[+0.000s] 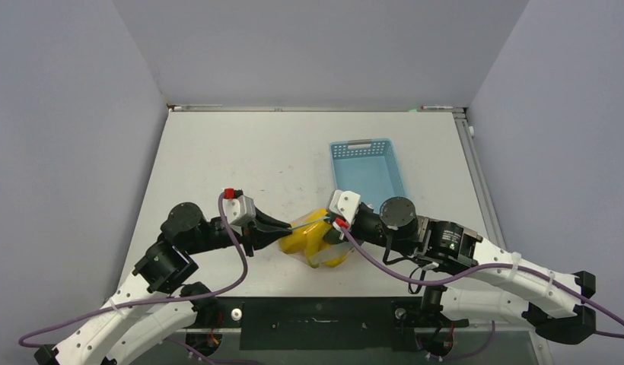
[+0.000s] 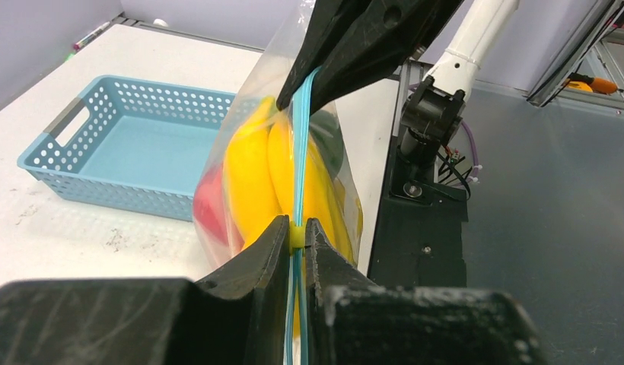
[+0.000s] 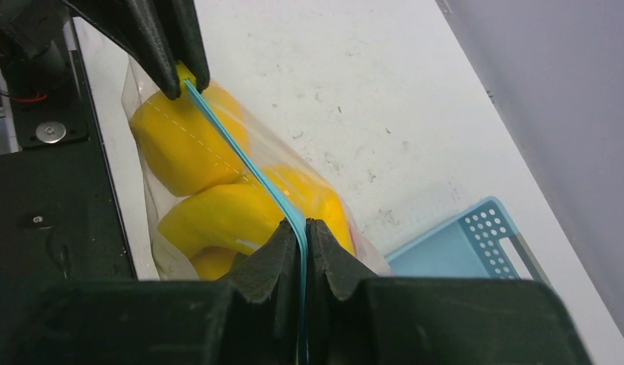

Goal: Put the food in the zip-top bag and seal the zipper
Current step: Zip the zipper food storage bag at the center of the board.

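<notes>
Your left claw (image 2: 296, 232) is pinched narrow on the zipper (image 2: 300, 152), its two dark fingers clamped on the light-blue strip at one end; a small yellowish bit sits right between the tips, too small to say what it is. Your right claw (image 3: 303, 228) is closed just as tightly on the same strip at the other end, so the zipper runs in a taut line from one claw to the other. Whether the strip is pressed fully together along its length you cannot tell from either wrist view. Below that line hangs the zip-top bag (image 1: 316, 239), clear and crinkled, with the food (image 3: 179, 144) inside it. Big yellow pieces fill most of it, a red one (image 2: 210, 213) shows at the side, and a dark shape behind the strip is hard to make out. From above, the claws cover the bag's mouth, and its underside is hidden, so you cannot say if it touches the surface (image 1: 240, 152). It sits near the front edge, between the two arms. The light-blue basket (image 1: 366, 171) stands farther back on the right, apart from the bag; the right wrist view cuts it off to one corner.
</notes>
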Controlling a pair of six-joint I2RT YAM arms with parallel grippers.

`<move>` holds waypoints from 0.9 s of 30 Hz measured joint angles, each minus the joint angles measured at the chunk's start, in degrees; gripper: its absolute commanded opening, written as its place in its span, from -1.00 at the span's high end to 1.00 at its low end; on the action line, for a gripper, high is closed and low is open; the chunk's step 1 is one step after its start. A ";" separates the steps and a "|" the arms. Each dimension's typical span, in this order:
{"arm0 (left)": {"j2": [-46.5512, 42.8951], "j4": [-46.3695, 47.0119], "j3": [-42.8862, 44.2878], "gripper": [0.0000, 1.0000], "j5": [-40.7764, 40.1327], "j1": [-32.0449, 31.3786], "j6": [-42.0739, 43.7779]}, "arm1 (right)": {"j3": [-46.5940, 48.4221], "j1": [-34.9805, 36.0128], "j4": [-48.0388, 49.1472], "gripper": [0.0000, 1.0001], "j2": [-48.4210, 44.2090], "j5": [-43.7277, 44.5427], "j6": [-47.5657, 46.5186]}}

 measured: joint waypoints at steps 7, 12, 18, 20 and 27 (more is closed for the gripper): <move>-0.57 0.02 0.00 1.00 -0.96 0.31 0.33 | -0.09 0.07 0.09 0.89 -2.12 6.25 0.76; -0.92 -0.02 0.00 1.00 -1.95 0.57 0.61 | -0.09 0.17 0.13 0.90 -2.27 10.36 1.38; -1.51 -0.07 0.00 1.00 -2.32 0.63 0.79 | -0.09 0.20 0.17 0.89 -3.04 14.45 1.77; -1.70 -0.11 0.00 1.00 -2.54 0.63 0.81 | -0.09 0.20 0.17 0.89 -3.28 15.76 1.92; -2.01 -0.20 0.00 1.00 -3.41 0.63 0.83 | -0.09 0.26 0.39 0.89 -3.72 17.38 2.58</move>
